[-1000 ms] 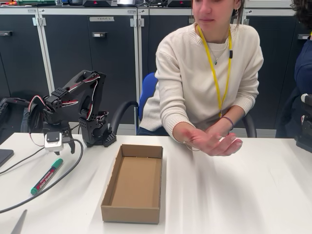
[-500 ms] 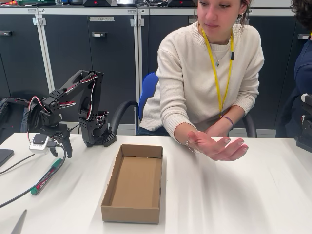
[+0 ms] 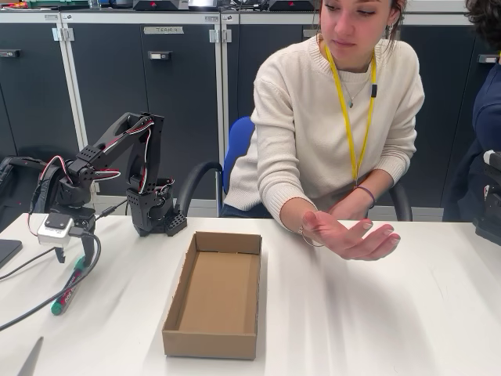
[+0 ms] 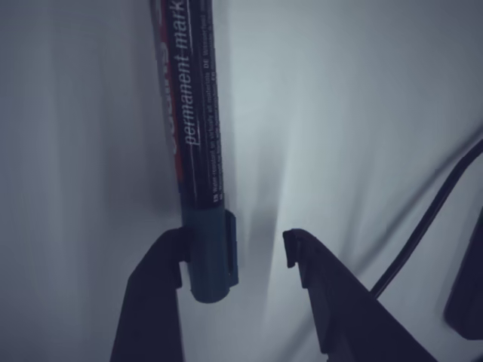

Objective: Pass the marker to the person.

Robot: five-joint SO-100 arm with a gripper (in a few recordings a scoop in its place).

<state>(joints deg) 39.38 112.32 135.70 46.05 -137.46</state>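
Observation:
The marker (image 3: 66, 291) lies flat on the white table at the far left, with a dark body and green ends. My gripper (image 3: 74, 258) points down over its upper green end. In the wrist view the gripper (image 4: 235, 253) is open, and the marker (image 4: 192, 113) runs up out of the frame. Its green cap sits between the fingers, close against the left finger (image 4: 155, 294) and apart from the right one. The person (image 3: 337, 117) in a cream sweater sits behind the table. Their open hand (image 3: 352, 237) is held palm up over the table at the right.
An open cardboard box (image 3: 213, 345) stands mid-table between the marker and the hand. A black cable (image 3: 31, 307) loops over the table beside the marker, cable (image 4: 423, 226) right of the fingers. The arm's base (image 3: 153, 215) stands at the back left. Another person's arm (image 3: 487, 110) is at the right edge.
My gripper has swung left and down from beside the marker's cap until it straddles it. The person's open hand has shifted slightly right and steadied.

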